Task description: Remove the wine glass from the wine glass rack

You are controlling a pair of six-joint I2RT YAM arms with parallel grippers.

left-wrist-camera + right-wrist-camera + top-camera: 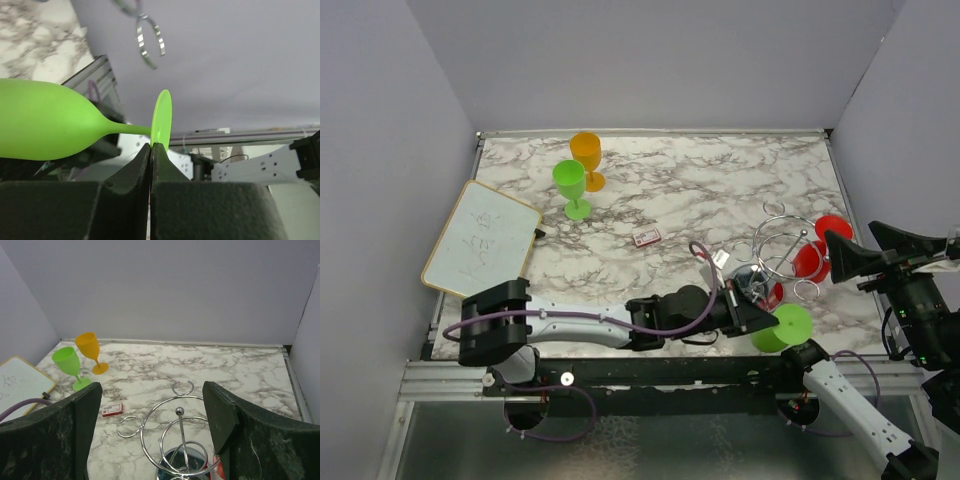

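Note:
My left gripper point(756, 317) is shut on the thin round foot of a green wine glass point(782, 327), which it holds upside down just in front of the wine glass rack point(782, 248). In the left wrist view the fingertips point(156, 150) pinch the foot's edge; the glass's bowl point(40, 120) points left, and a rack ring point(150, 42) shows above. The chrome rack also carries red glasses point(812, 262). My right gripper point(848, 262) is open and empty at the rack's right. In the right wrist view the rack point(180, 440) stands between its fingers point(225, 415).
An orange glass point(587, 155) and a second green glass point(570, 185) stand upright at the far left-centre. A whiteboard point(480, 240) lies at the left edge. A small red and white card point(646, 237) lies mid-table. Walls enclose three sides.

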